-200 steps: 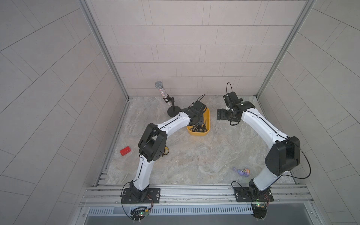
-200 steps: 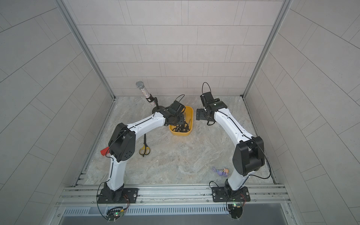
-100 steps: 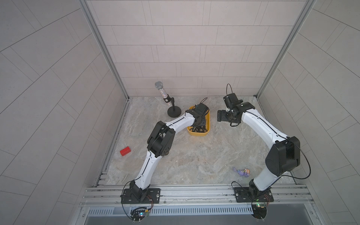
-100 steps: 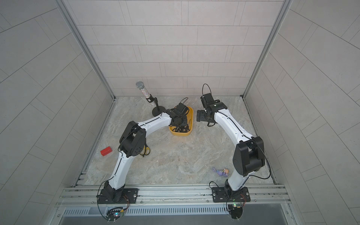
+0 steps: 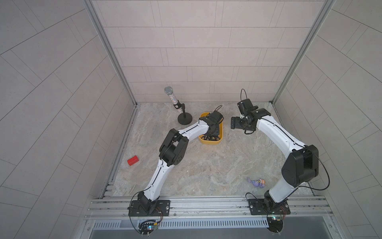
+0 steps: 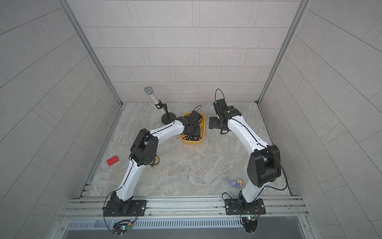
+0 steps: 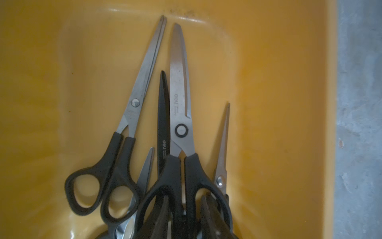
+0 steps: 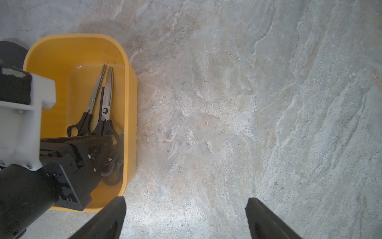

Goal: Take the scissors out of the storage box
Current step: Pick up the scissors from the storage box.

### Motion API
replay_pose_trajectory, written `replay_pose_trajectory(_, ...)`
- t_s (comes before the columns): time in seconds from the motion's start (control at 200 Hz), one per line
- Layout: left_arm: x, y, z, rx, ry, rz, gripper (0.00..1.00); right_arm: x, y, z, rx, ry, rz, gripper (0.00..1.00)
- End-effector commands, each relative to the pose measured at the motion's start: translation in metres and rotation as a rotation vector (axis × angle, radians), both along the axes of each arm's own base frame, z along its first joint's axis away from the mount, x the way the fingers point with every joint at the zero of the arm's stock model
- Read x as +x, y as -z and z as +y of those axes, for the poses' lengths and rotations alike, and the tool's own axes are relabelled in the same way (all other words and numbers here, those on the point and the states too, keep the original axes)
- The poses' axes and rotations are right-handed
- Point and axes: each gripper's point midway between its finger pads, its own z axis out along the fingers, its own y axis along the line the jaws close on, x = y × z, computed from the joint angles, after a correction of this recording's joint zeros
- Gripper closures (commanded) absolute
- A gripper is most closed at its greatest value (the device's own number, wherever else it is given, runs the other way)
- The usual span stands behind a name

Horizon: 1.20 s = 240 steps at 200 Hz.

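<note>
Black-handled scissors (image 7: pixel 179 132), tips toward back wall (image 5: pixel 196 62)

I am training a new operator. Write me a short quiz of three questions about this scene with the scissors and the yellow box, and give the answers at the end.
1. Fill the gap: the left gripper is down in the storage box, its fingers on either side of the ___ of the large scissors.
2. True or false: the right gripper is open and empty, above the table.
3. Where is the yellow-handled pair?
A. in the storage box
B. on the table by the left arm
C. in the right gripper

Key: 1 handles; 2 true; 3 B.
</note>
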Motion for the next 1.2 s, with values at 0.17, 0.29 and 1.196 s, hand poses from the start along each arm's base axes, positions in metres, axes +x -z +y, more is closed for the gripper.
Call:
replay_pose_trajectory(0.17,-0.013,0.013,0.005,0.06,0.018,0.047,0.68,-0.002,-0.005,-0.001,0.01,0.005,-0.001,0.05)
replay_pose_trajectory(0.29,-0.015,0.023,0.002,0.055,0.02,0.071,0.71,-0.002,-0.007,-0.002,0.006,0.003,-0.004,0.05)
replay_pose_trajectory(1.196,-0.003,-0.09,0.008,0.018,0.066,-0.144,1.0,0.002,-0.009,-0.008,0.007,0.023,-0.017,0.05)
